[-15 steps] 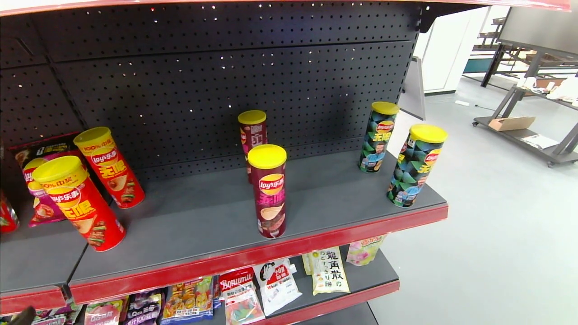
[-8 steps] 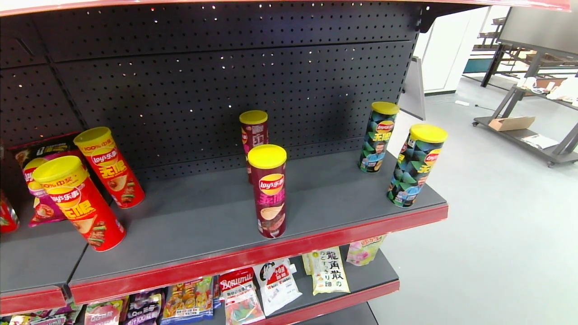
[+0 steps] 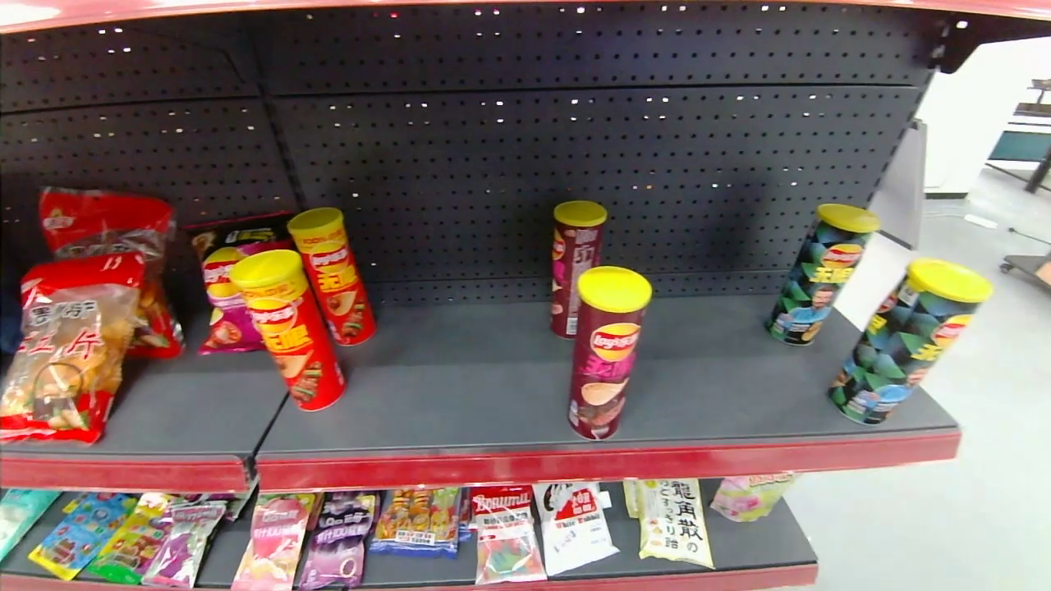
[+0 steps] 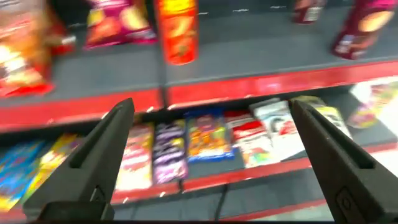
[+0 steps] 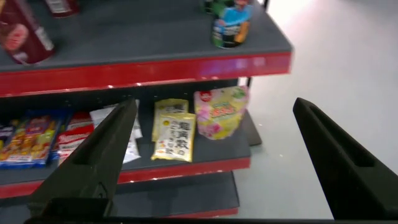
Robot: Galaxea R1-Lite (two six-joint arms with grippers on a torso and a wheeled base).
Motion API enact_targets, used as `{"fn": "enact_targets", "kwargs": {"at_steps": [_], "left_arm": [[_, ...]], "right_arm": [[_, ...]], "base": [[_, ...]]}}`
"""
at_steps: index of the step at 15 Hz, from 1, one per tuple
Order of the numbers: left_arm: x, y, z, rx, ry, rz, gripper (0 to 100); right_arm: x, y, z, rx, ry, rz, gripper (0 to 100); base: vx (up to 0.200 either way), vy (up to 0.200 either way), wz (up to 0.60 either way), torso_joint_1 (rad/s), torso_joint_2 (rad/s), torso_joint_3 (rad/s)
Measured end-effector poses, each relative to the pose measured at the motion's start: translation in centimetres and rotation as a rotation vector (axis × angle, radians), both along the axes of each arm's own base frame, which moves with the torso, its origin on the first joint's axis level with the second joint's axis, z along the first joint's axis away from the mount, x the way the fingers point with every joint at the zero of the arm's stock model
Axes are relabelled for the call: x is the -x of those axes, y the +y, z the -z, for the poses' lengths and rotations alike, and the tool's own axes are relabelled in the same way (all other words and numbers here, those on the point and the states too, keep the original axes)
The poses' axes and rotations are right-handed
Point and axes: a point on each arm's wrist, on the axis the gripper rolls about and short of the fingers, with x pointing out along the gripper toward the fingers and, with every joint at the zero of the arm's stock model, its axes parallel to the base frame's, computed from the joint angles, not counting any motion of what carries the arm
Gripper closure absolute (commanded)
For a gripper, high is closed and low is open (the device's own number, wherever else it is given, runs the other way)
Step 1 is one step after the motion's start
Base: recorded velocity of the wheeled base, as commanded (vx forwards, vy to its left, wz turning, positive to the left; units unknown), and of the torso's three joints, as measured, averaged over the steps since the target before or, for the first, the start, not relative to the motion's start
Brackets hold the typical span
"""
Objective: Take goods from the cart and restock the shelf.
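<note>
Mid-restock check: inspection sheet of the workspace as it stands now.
Surface: grey shelf board, red front edge, wide bare gaps.
Job's things: six standing, in pairs: red cans left, maroon cans middle, green patterned cans at the right end.
Clutter: snack bags at the board's left end; sachets on the lower shelf.
Grippers: left gripper and right gripper open, empty, before the shelves.
Cables: a thin dark one below the lower shelf's front edge.
Surroundings: black pegboard behind; grey floor to the right.

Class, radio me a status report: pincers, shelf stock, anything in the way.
Left pincer open, right pincer open, both holding nothing. Grey red-edged metal shelf holds six upright yellow-lidded chip cans. Nothing in the way.
</note>
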Motion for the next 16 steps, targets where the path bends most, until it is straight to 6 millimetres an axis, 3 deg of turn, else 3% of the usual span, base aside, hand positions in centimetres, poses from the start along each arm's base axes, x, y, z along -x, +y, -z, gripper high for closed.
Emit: {"fn": "enact_targets", "kwargs": {"at_steps": [10, 13, 16], "left_arm": [[-1.1, 0.0, 2.7, -0.02, -0.03, -0.048, 0], [-1.5, 0.0, 2.3, -0.04, -0.17, -0.034, 0], [-1.9, 0.0, 3.7, 0.004, -0.094, -0.058, 0]], "right_arm": [[0.1, -0.1, 0.1, -0.002, -0.012, -0.078, 0], [0.2, -0.2, 0.1, -0.002, -0.03, -0.12, 0], [0.3, -0.2, 0.1, -0.001, -0.038, -0.121, 0]], "base": [[0.0, 0.0, 0.0, 0.0, 0.0, 0.0], [0.0, 0.0, 0.0, 0.0, 0.0, 0.0], [0.0, 0.0, 0.0, 0.0, 0.0, 0.0]]}}
